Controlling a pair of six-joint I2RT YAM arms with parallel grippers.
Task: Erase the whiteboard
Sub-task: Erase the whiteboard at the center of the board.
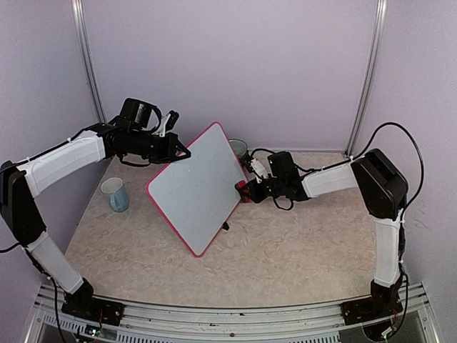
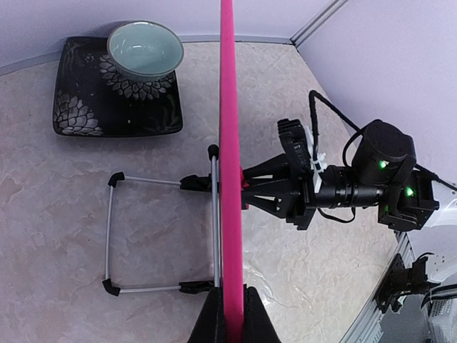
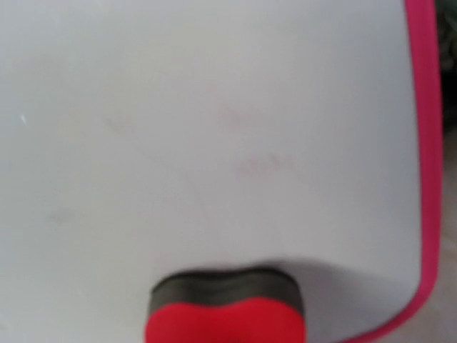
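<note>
The whiteboard (image 1: pixel 196 189), white with a pink-red frame, stands tilted on the table. My left gripper (image 1: pixel 184 153) is shut on its upper left edge. In the left wrist view the frame (image 2: pixel 228 143) runs straight up from between the two black fingers (image 2: pixel 211 323). My right gripper (image 1: pixel 250 189) is shut on a red eraser (image 1: pixel 243 191) at the board's right edge. In the right wrist view the eraser's dark felt (image 3: pixel 225 284) presses on the white face (image 3: pixel 214 107), which shows only faint smudges. The right fingers are hidden there.
A pale blue cup (image 1: pixel 114 194) stands left of the board. Behind the board a green bowl (image 2: pixel 145 48) sits on a black patterned plate (image 2: pixel 78 107). A wire stand (image 2: pixel 161 236) with black feet props up the board's back. The right arm (image 2: pixel 343 189) reaches in from the right.
</note>
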